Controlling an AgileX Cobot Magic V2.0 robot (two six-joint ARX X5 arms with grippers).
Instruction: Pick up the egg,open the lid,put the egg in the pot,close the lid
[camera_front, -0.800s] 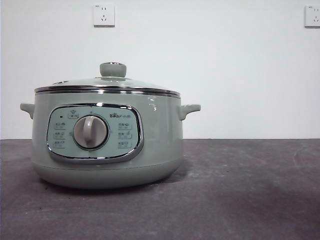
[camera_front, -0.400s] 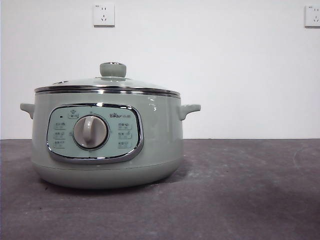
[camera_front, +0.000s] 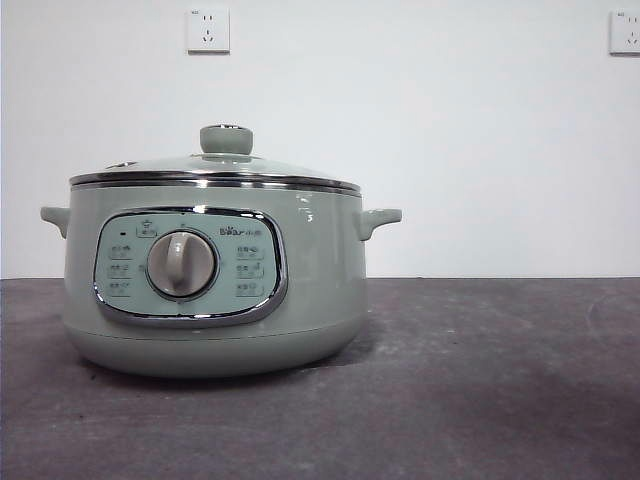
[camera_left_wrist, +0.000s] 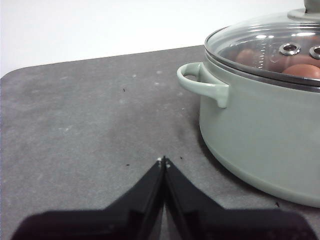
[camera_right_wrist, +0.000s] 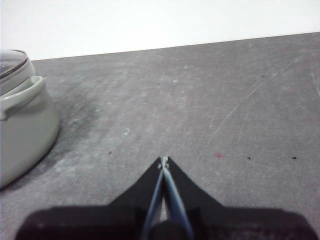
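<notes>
Reddish-brown eggs (camera_left_wrist: 301, 70) sit under the domed glass lid (camera_front: 214, 168), closed on the sage-green pot (camera_front: 210, 275); both grippers' jaws are pressed together over bare grey table (camera_front: 500, 380).

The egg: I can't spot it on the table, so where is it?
In the left wrist view, reddish-brown eggs show through the glass lid, inside the closed pot; none lies on the table.

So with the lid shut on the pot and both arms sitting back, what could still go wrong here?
Little looks risky. The lid sits level on the pot, but through the glass at least two reddish eggs show, so a count could be off. The left pincer, shut, rests nearest the pot's side handle; a careless next move might clip it. The right pincer is shut and apart from the pot.
</notes>
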